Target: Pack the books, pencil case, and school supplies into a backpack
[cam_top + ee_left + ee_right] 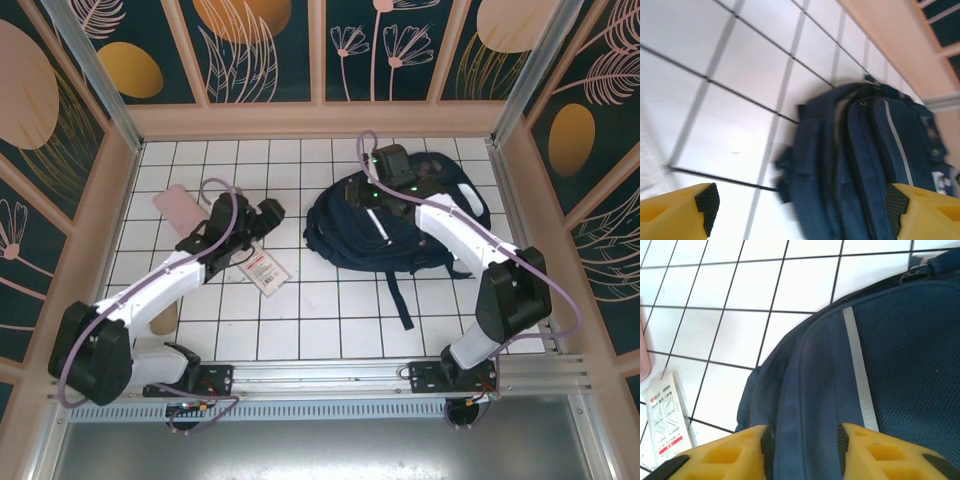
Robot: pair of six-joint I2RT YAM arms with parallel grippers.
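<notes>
- Lying on the tiled surface point(300, 320), the backpack point(400, 240) is sitting right of centre, its straps point(398, 295) trailing toward the near edge.
- The right end effector point(383, 195) is hovering over the backpack's far part. In the right wrist view its yellow fingers point(740, 455) are standing partly apart with a ridge of navy fabric showing in the gap. Whether they are touching it cannot be told.
- The left end effector point(270, 213) is hanging left of the backpack and apart from it. Its fingers are spreading wide, with tile and the backpack's side showing between them.
- The pencil case point(180, 207) is lying at the far left, beside the left arm point(170, 280).
- The packet point(265, 268) is lying flat on the tiles between the left arm and the backpack, near the left end effector.
</notes>
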